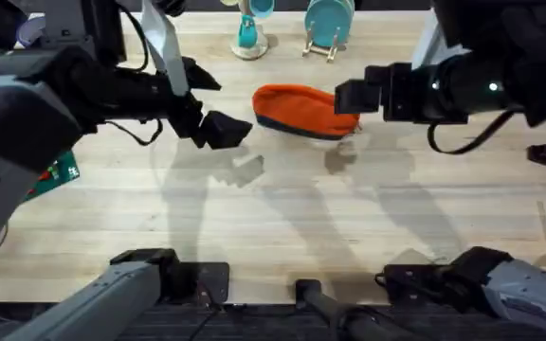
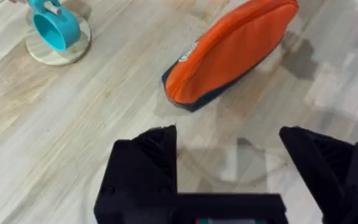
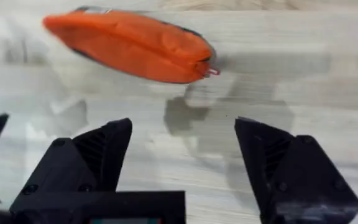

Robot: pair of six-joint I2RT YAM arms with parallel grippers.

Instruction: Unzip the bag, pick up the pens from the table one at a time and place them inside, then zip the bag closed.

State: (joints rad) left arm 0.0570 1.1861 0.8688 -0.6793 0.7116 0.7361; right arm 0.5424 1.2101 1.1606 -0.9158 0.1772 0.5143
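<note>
Your small orange fabric pouch (image 1: pixel 303 110) lies zipped at the tabletop's (image 1: pixel 282 227) twelve o'clock, seemingly finished, left hand (image 2: pixel 229 165) and right hand (image 3: pixel 184 155) both spread empty.

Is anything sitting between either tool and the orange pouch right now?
Nothing visible. The left tool, fingers apart, faces the oblong orange fabric pouch with navy strip over bare pale plank table. The right tool, also open, has only bare wood before the pouch's zipper-pull end. The turquoise mug on its round coaster stands off to the side.
</note>
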